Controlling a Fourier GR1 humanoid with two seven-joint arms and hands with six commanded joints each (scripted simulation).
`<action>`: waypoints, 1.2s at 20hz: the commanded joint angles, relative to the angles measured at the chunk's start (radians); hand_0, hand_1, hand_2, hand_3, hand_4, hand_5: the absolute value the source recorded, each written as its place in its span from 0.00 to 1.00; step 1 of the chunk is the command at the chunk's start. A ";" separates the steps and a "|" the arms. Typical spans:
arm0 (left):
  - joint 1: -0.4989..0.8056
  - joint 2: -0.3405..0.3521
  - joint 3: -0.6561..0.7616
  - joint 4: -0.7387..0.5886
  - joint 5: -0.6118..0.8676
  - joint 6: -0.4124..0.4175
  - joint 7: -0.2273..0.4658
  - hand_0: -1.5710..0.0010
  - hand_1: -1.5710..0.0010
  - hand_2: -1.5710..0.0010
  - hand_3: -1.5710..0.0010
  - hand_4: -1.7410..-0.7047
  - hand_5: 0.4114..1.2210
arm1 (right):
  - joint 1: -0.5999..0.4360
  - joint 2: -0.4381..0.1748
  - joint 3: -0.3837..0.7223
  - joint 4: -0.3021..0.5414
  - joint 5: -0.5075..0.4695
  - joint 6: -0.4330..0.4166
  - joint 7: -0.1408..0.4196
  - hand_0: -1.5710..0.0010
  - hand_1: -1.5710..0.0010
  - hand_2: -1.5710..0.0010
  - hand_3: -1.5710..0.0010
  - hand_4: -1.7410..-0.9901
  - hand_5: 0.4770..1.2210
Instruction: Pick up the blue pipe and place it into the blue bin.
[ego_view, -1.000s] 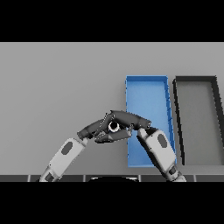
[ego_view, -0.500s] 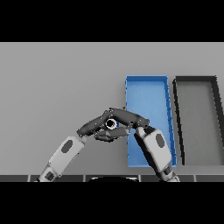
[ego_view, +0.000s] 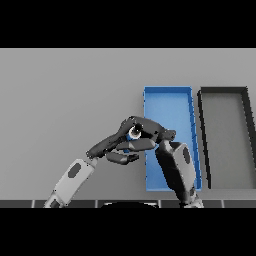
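Gripping the blue pipe (ego_view: 134, 134), both hands (ego_view: 150, 131) beside blue bin (ego_view: 167, 100), dark bin (ego_view: 225, 135) beyond.

No readable text, labels, brands, numbers or signs on any surface in the head view.

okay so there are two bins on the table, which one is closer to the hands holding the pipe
The blue bin, the left of the two. The hands meet at its left wall, while the dark grey bin sits further right, beyond it.
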 joint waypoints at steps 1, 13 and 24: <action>-0.001 0.008 0.007 0.003 0.004 -0.005 -0.009 1.00 1.00 1.00 1.00 0.84 0.15 | -0.021 0.000 -0.002 0.004 -0.040 -0.028 0.041 0.00 0.00 0.00 0.00 0.33 1.00; 0.010 0.010 -0.002 -0.003 -0.005 -0.004 -0.001 1.00 1.00 1.00 1.00 0.85 0.09 | -0.452 -0.219 -0.267 0.182 -0.119 -0.222 -0.026 0.00 0.00 0.00 0.00 0.32 1.00; 0.015 0.039 0.011 -0.025 -0.017 0.009 0.028 1.00 1.00 1.00 1.00 0.89 0.06 | -0.337 -0.318 -0.439 0.526 0.113 -0.259 -0.020 0.00 0.00 0.00 0.00 0.32 1.00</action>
